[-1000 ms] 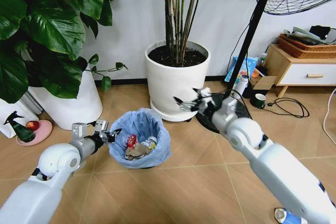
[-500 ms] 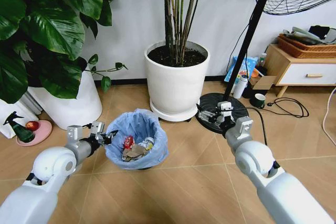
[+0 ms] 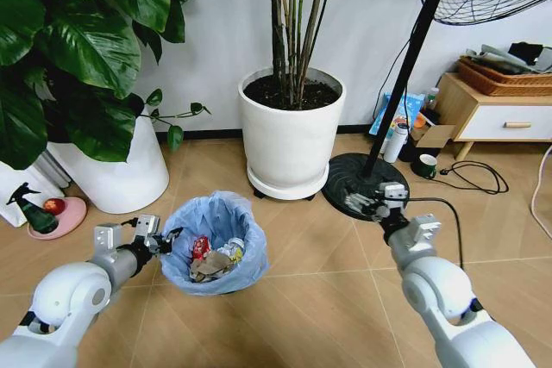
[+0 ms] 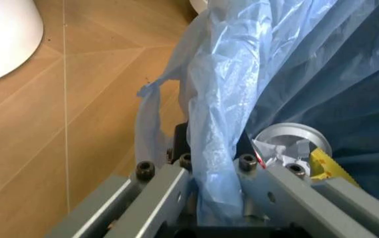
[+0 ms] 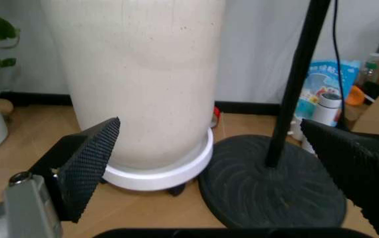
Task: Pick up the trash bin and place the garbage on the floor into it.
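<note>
Head view shows the trash bin [image 3: 214, 243] low in the middle of the wooden floor [image 3: 310, 299], in front of the big white plant pot [image 3: 291, 131] and to the right of a second white pot [image 3: 116, 170] under broad green leaves. Its light-blue bag [image 3: 246, 226] is folded over the rim, and garbage [image 3: 211, 256] lies inside: something red, a brown crumpled piece and a pale item. The left gripper [image 3: 159, 240] is at the bin's left edge, its fingers clamped on the rim; in the left wrist view the two metal fingers [image 4: 159, 186] pinch a fold of the blue bag [image 4: 222, 109] between them, with a white disc [image 4: 285, 141] and a yellow wrapper [image 4: 325, 163] just inside the bin. The right gripper [image 3: 373, 202] is held well apart from the bin, over the round black base [image 3: 358, 183] of the standing fan. In the right wrist view its two dark textured fingers [image 5: 87, 163] are spread wide apart with nothing between them, facing the plant pot [image 5: 140, 84] and the fan's pole [image 5: 298, 79]. A green spray bottle [image 3: 30, 208] stands on a pink dish [image 3: 65, 217] at far left.
</note>
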